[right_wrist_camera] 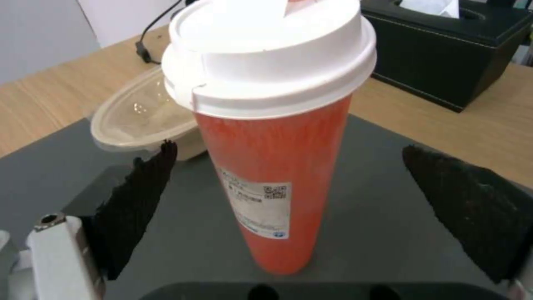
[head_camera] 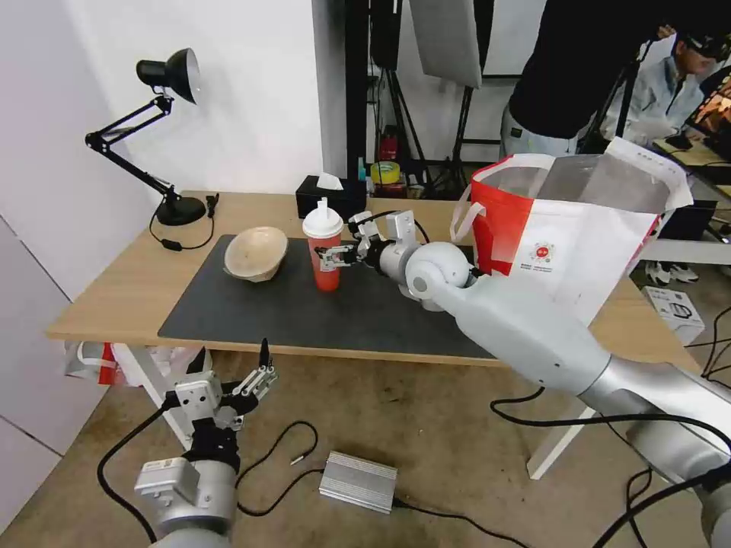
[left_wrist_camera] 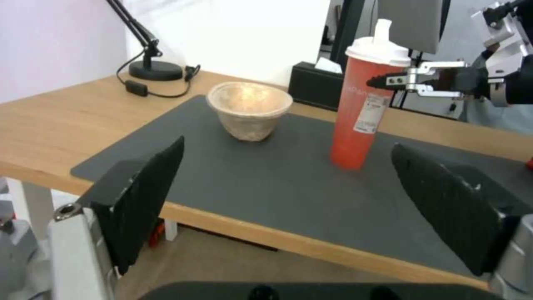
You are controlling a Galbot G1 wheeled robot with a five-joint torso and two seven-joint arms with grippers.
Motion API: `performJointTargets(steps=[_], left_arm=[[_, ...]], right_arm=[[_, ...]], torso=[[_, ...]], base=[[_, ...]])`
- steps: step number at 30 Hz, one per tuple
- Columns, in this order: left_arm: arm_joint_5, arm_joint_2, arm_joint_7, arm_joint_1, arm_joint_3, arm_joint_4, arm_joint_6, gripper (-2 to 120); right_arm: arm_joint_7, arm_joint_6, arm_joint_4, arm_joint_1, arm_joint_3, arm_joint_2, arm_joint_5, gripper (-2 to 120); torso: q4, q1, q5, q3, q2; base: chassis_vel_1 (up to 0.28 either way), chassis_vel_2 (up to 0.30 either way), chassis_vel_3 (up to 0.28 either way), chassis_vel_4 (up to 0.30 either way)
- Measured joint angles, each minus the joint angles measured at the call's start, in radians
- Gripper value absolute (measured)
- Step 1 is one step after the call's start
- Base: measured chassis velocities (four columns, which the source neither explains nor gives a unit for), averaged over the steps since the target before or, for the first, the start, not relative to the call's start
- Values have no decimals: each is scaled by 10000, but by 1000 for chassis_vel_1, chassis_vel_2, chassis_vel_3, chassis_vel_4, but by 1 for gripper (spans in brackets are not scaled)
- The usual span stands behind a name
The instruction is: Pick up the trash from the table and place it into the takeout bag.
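Near the counter's [head_camera: 114, 297] middle, we are bracketing the red cup [head_camera: 324, 259] with the right gripper's [head_camera: 329, 257] spread fingers [right_wrist_camera: 139, 200]; closing likely follows.

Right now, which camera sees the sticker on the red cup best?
The right wrist view: the red cup stands close and its white label faces the camera. The left wrist view shows the label from farther off, side-on. The head view shows the cup with the label only partly visible.

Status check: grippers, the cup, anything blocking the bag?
Right gripper open, fingers either side of red cup, not closed. Left gripper open, low before table. Takeout bag open, path clear.
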Motion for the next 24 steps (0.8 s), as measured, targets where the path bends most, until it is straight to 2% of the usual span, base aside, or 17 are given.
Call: performJointTargets(steps=[24], left_arm=[[-1,5,-3,30,-11,-5,-7,100]], right_arm=[[-207,15,-680,87,13,439,-256,100]], torso=[[0,0,0,0,0]], base=[[0,0,0,0]])
